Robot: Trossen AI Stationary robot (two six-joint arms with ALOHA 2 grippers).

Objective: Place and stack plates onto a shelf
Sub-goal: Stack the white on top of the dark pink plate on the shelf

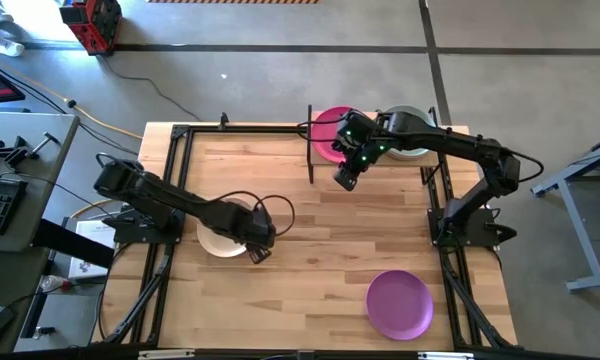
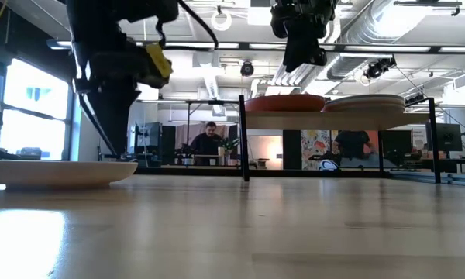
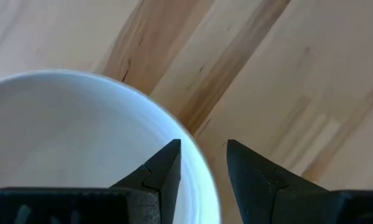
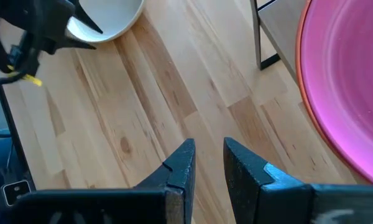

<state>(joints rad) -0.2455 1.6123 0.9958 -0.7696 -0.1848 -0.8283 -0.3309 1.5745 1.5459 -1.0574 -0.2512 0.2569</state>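
A cream plate lies flat on the tabletop at the left; it also shows in the low view. My left gripper is open at its right rim, one finger over the inside and one outside. The shelf stands at the far edge. It carries a magenta plate on an orange-red one, and a pale stack beside them. My right gripper hangs open and empty above the shelf's near edge. A purple plate lies near right. My left gripper comes from above with one finger inside the cream plate's rim and one outside it. Whether the fingers touch the rim I cannot tell. The plate rests flat on the table.
Thin black posts hold the shelf board above the table. Black frame rails run along the table's left and right sides. People stand in the room behind the table. Bare wood lies mid-table.
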